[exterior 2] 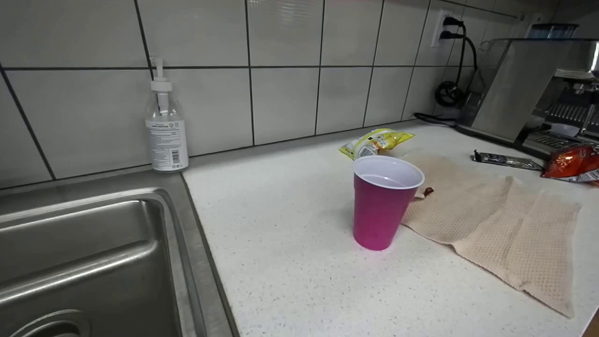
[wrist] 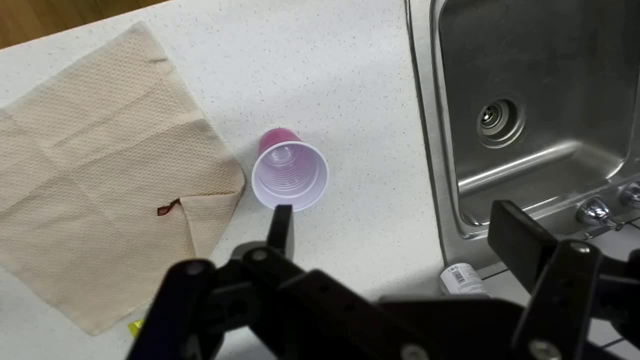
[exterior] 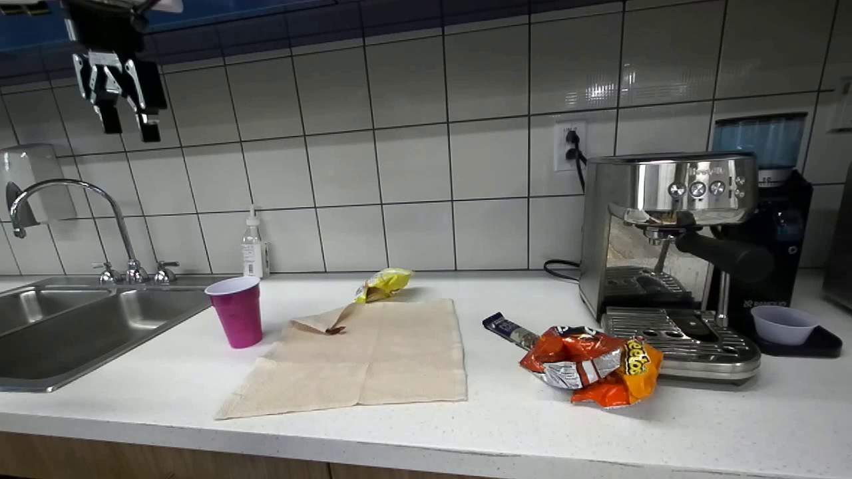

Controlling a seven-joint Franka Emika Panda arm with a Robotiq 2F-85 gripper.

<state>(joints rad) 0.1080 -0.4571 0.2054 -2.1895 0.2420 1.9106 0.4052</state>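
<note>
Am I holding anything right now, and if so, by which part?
Nothing is held: the gripper hangs open and empty, and the pink cup stands clear of it.

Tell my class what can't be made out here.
Wrist view: most of the yellow packet, behind the gripper.
In an exterior view: one end of the orange snack bag, cut off by the right edge.
In an exterior view: small print on the pump bottle, too tiny to read.

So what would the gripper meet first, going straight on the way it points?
Probably the speckled white countertop between the magenta plastic cup and the metal sink, though depth is unclear.
</note>
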